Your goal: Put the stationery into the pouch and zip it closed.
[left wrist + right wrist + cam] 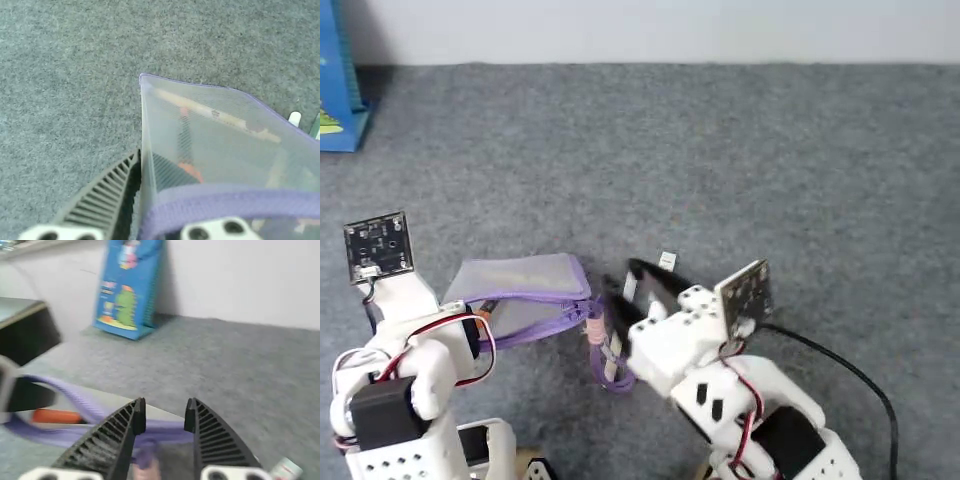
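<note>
The left gripper [146, 169] pinches one end of the single translucent mesh pouch with purple trim [520, 282], which lies on the grey felt-covered table [770, 150] between the arms. One pale pen [215, 115] and one orange-tipped piece [190, 172] show inside it. The right gripper [165, 415], jaws slightly parted, is in the air to the right of the pouch. Just beyond lies one small white piece [667, 261]. One blue printed box [335, 90] stands far off.
</note>
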